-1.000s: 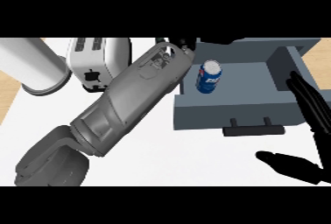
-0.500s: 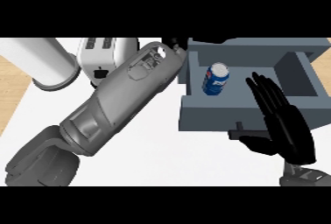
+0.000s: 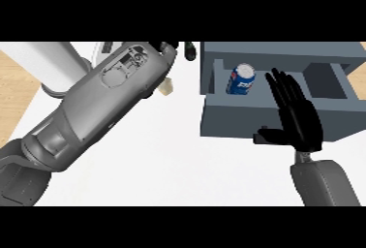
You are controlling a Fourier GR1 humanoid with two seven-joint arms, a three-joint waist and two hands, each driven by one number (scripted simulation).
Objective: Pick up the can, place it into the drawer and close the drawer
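A blue can (image 3: 241,80) with a white top stands upright inside the open grey drawer (image 3: 229,121), near its left wall. My right hand (image 3: 298,121) is open, fingers straight and pointing away from me, lying over the drawer's front wall just right of the can and not touching it. My left forearm runs from the lower left up to the top centre. Only a small part of the left hand (image 3: 189,49) shows there, beside the drawer's back left corner.
A tall white cylinder (image 3: 53,65) stands at the upper left. A toaster (image 3: 167,87) is almost wholly hidden behind my left forearm. The white counter (image 3: 164,155) ends at the left, where wooden floor (image 3: 14,92) shows.
My right hand has come up from the lower right and moved over the drawer's front, fingers straightened. The can stays upright in the drawer. The left forearm has moved to the left, away from the drawer.
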